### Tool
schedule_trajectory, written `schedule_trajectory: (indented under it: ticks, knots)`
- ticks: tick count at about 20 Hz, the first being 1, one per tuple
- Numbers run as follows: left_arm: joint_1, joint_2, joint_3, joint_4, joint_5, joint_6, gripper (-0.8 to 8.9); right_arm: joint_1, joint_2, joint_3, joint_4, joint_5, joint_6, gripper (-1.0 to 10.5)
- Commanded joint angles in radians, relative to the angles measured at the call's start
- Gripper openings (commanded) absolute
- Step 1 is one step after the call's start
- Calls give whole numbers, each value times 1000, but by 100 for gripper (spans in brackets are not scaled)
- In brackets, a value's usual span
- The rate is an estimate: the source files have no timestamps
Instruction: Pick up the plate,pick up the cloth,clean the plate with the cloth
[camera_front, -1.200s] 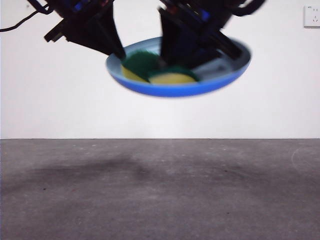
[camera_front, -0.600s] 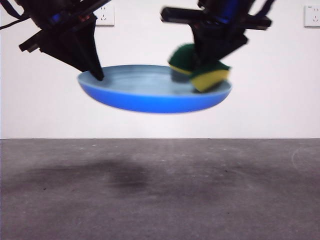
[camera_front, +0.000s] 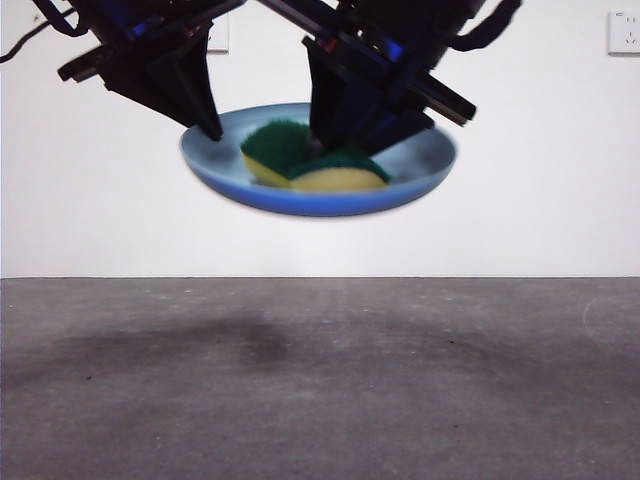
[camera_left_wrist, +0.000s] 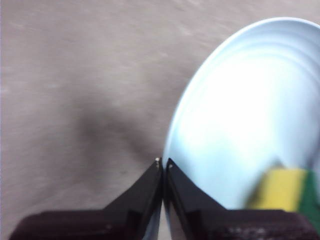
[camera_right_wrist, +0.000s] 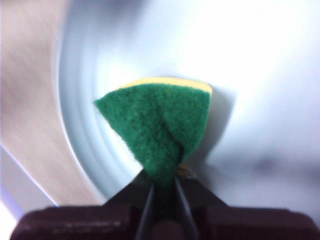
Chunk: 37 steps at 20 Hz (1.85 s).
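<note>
The left claw comes down from the upper left and pinches the plate at its left rim, jaws nearly closed on the thin edge; in the left wrist view the same claw grips that rim with the table far below. The plate hangs in the air, tilted so its inside faces forward, well clear of the table, with open room all beneath it. Further right, the right claw reaches into the plate from above, clamped on the cloth, which is folded and pressed against the plate's inner face. In the right wrist view the claw squeezes the cloth by its pinched middle, green side up, over the plate.
</note>
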Motion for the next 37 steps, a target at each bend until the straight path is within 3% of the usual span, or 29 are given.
schedule_trajectory:
  ticks: [1,3,5,6,9,14,17,19,20,22,24,26,28,30,34,37]
  knots:
    - [-3,-2,-1,7,-72,-2,-8,2,11,-7,-86,149,3,-16]
    - [-9,-2,-1,-17,-79,5,-8,-3,11,-7,-100,358,2,-16]
    - [-25,-2,-1,-34,-79,6,-8,-7,11,-7,-56,454,-6,-16]
    - [-34,-2,-1,-37,-79,6,-8,-12,11,-7,-25,461,-20,-16]
    - [-69,-2,-1,-34,-79,5,-8,-36,11,-7,93,402,-43,-16]
    - [-118,-2,-1,0,-79,5,-8,-47,32,-7,239,169,-35,-17]
    - [-126,-2,-1,21,-86,5,-8,-47,49,-7,217,103,-26,-16]
    - [-125,-2,-1,35,-86,5,-8,-44,61,-7,184,16,-21,-16]
    - [-119,-2,-1,48,-86,5,-8,-44,68,-7,150,-46,-20,-16]
    - [-109,-2,-1,59,-86,7,-8,-44,71,-7,59,-84,-28,-16]
    - [-95,-2,-1,58,-86,10,-8,-45,70,-7,-49,-5,-57,-16]
    - [-85,-2,-1,44,-81,14,-8,-65,64,-7,-123,212,-85,-16]
    - [-84,-2,-1,5,-50,30,-8,-88,62,-7,-84,425,-109,-16]
    - [-87,-2,-1,-26,-21,35,-8,-109,50,-7,41,419,-143,-16]
    - [-86,-2,-1,-38,-39,64,-8,-114,-8,-5,220,243,-155,-16]
    - [-53,9,-1,-47,-90,93,-8,-114,-105,-5,225,240,-155,-16]
